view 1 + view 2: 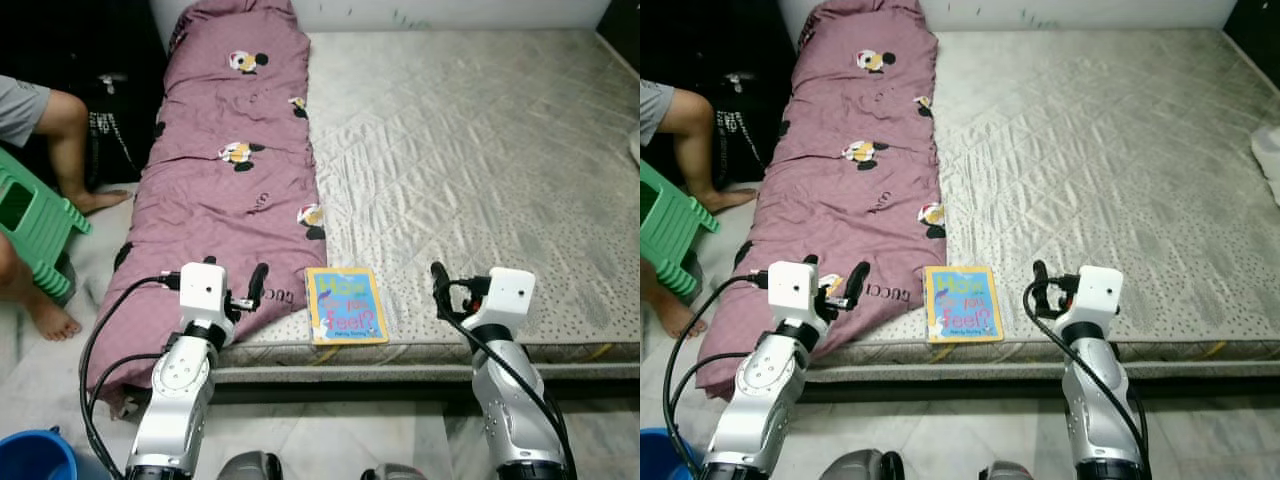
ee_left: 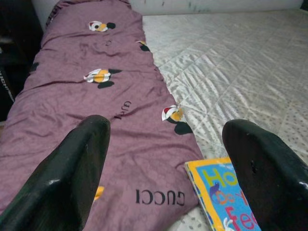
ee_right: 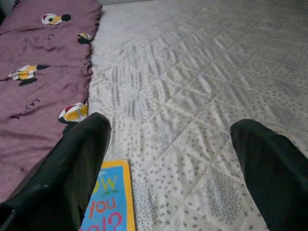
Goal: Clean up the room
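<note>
Facing a bare mattress [image 1: 480,150] with both arms raised at its near edge, the robot has one clear candidate for tidying: a book [image 1: 345,305] with a yellow border and blue cover. The book lies flat at the near edge of the mattress, touching or just beside the hem of a purple quilt [image 1: 235,160] that runs lengthwise along the mattress on the book's left.

The left tool [image 1: 245,292] hovers over the quilt's near corner, just left of the book, fingers spread wide and holding nothing. The right tool [image 1: 446,295] hangs over bare mattress to the right of the book, fingers likewise parted and empty. The book sits between the two tools.

Judgement: the step in hand is taking up the book. It lies flat on a soft surface, so a straight descent would likely press it into the padding rather than seize it. The better course is to approach from the near edge, where the book's lower border lies close to the mattress edge, slip one finger beneath and close on the cover. The left tool is the nearer, but should avoid catching quilt fabric with the cover.

A person sits well to the left of the quilt, on a green stool [image 1: 35,225], bare feet on the floor; a blue tub [image 1: 35,455] stands at the near left. Any swing of the left arm should keep clear of that side.
</note>
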Controlling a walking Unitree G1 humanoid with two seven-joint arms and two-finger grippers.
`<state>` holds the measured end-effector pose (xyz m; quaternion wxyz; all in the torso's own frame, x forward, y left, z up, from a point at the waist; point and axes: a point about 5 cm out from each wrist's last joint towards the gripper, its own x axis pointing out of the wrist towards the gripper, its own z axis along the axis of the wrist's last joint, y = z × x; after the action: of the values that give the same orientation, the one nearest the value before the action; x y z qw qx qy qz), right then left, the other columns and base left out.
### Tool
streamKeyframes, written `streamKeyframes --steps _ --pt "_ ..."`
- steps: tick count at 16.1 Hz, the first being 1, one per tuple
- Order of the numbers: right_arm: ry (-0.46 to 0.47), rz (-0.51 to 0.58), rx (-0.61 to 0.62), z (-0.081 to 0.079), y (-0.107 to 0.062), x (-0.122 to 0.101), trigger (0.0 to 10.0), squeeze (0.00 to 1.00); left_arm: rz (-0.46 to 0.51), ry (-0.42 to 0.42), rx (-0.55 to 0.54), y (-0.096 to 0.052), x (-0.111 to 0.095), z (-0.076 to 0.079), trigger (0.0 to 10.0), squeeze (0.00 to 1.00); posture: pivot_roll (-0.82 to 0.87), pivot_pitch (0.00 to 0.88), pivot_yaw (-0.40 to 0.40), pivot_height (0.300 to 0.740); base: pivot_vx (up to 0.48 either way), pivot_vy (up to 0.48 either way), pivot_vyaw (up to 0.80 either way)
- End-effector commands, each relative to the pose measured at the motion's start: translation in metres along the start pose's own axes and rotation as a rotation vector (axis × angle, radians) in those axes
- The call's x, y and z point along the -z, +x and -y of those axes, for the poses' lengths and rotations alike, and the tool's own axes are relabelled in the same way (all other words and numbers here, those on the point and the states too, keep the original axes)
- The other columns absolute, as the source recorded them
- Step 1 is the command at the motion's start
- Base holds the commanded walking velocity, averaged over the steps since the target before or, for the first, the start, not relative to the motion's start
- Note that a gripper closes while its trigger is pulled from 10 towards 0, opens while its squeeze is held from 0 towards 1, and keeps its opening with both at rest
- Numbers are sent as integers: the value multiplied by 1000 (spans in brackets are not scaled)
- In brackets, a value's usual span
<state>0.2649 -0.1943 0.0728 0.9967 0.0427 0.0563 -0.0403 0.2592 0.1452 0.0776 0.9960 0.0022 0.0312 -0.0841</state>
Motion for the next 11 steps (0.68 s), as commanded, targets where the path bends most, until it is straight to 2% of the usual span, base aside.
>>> streamKeyframes --steps 1,5,11 --pt "-4 5 17 4 -2 -2 10000 0 4 2 7 0 -2 2 10000 0 -64 101 31 740 296 0 0" --pt "-8 4 20 6 -2 -2 10000 0 -1 0 8 0 -1 3 10000 0 -66 101 29 740 285 0 0" --pt "-5 11 26 7 0 -4 10000 0 -10 1 -24 -1 1 -1 10000 0 -64 113 24 740 0 0 0"
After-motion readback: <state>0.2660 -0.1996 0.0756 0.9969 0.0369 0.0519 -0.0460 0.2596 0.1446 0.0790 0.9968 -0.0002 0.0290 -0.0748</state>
